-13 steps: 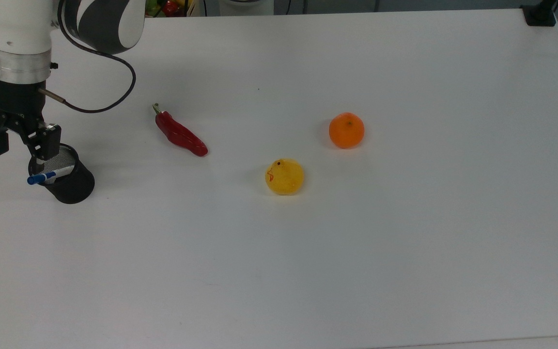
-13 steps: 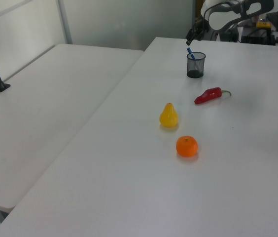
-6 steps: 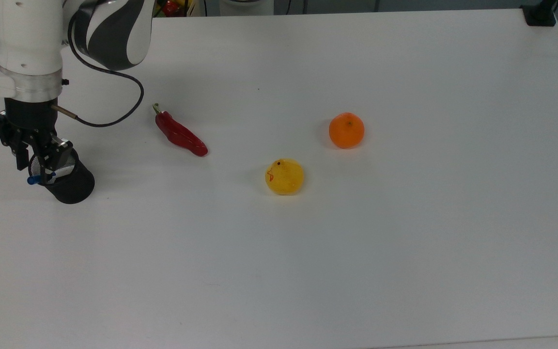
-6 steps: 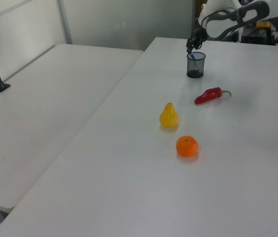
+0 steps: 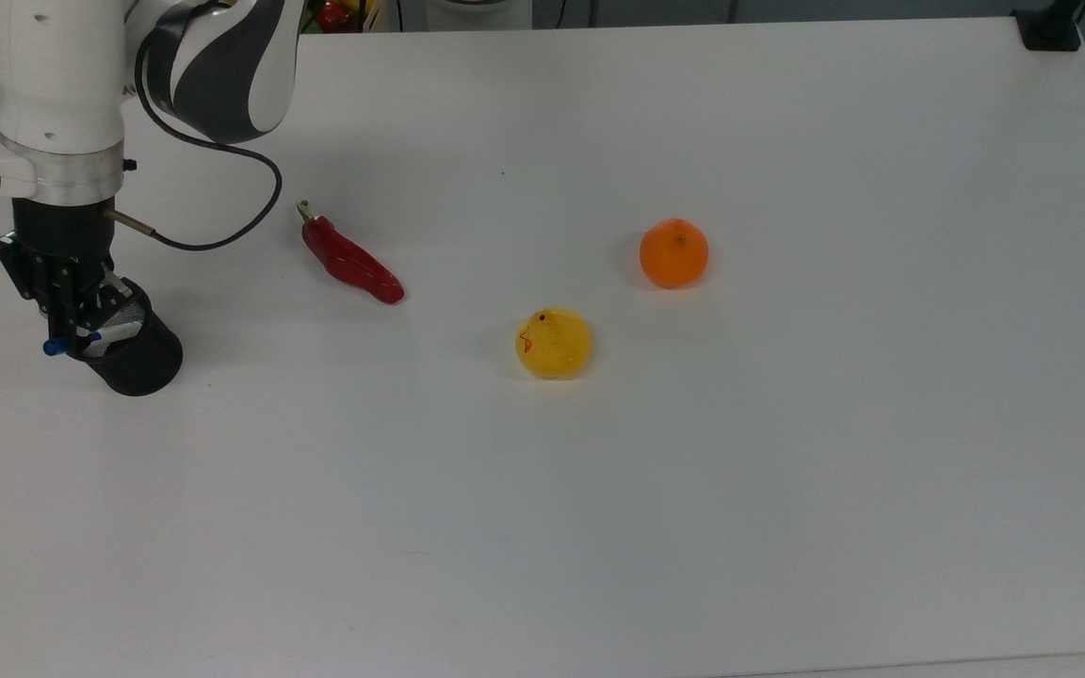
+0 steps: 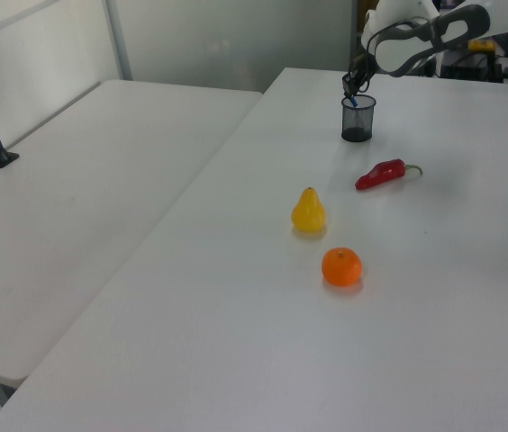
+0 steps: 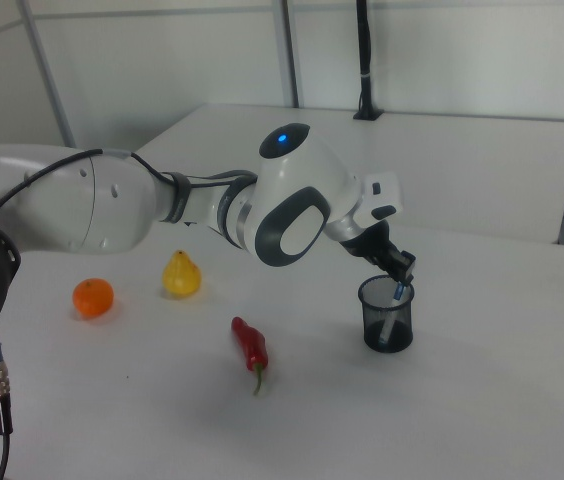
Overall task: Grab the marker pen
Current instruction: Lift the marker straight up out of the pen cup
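- One gripper [image 5: 72, 320] sits at the rim of the black mesh cup [image 5: 133, 358], at the top view's left edge of the white table [image 5: 693, 518].
- Fingers narrowed around the marker pen [image 5: 67, 343]; they look clamped on its upper barrel, blue cap poking out past the rim.
- Right view: pen [image 7: 396, 296] stands tilted inside the cup [image 7: 386, 315], gripper [image 7: 399, 268] right at its top.
- Elsewhere on the table, well apart from the cup: red chilli [image 5: 351, 265], yellow pear [image 5: 553, 344], orange [image 5: 673, 253].
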`<state>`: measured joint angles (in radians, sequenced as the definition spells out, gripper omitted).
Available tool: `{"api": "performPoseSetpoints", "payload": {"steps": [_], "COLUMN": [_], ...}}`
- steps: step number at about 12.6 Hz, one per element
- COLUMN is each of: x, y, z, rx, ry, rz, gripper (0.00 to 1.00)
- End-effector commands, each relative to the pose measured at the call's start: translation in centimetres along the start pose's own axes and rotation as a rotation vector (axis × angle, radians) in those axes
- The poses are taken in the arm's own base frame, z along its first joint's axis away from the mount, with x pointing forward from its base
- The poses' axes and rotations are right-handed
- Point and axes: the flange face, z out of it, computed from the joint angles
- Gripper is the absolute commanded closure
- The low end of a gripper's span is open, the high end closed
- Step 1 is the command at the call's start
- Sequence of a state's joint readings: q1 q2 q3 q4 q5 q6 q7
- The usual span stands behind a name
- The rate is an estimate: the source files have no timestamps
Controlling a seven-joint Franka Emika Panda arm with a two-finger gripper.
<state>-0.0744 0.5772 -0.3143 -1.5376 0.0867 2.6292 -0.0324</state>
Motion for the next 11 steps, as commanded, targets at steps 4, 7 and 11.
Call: {"api": "performPoseSetpoints", "payload": {"steps": [4,7,11], "x": [2.8,4.9,5.6], "y": [0.5,1.2,-0.4], "z": [-4.5,-10.4,-18.4], "rx": [0.023,0.061,0.179], "ry": [0.099,0.181,0.235], "rz": [-0.001,0.047,0.11], "gripper": [1.0,1.0,1.0]}}
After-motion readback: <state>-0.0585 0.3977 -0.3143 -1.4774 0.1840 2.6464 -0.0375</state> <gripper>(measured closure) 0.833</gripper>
